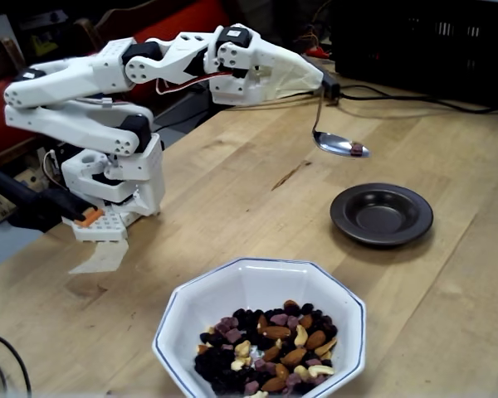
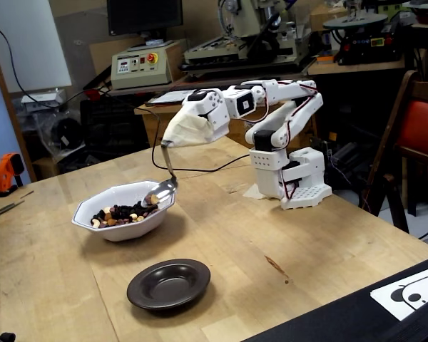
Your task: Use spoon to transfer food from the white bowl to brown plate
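Below the gripper [image 1: 322,81], at its 6 o'clock, the spoon [image 1: 339,145] hangs by its handle, clamped in the closed jaws and carrying a piece of food [image 1: 357,149]. It hovers above the table, at 11 o'clock from the plate [image 1: 382,213]; the bowl [image 1: 261,286] sits at 7 o'clock.

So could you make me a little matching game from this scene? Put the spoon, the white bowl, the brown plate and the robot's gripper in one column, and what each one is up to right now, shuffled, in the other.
Things:
1. spoon
2. white bowl
3. brown plate
4. gripper

States:
A. empty
B. holds a heap of food
C. hangs in the air with one small piece on it
D. clamped on a thin metal handle

Pairs: 1-C, 2-B, 3-A, 4-D
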You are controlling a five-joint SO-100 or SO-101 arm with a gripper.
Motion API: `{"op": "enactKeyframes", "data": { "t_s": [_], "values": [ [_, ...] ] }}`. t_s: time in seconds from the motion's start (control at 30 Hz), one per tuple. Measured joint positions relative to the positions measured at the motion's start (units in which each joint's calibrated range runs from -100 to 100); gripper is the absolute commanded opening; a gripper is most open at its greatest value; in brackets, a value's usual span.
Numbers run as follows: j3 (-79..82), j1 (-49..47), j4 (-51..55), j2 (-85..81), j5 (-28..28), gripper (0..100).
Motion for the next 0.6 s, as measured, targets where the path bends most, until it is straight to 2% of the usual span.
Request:
{"op": "enactKeyframes", "data": {
  "t_s": [0.3, 0.6],
  "values": [
    [0.00, -5.40, 2.17, 0.00, 0.34, 3],
    [0.00, -5.99, 2.41, 0.00, 0.34, 2]
  ]
}}
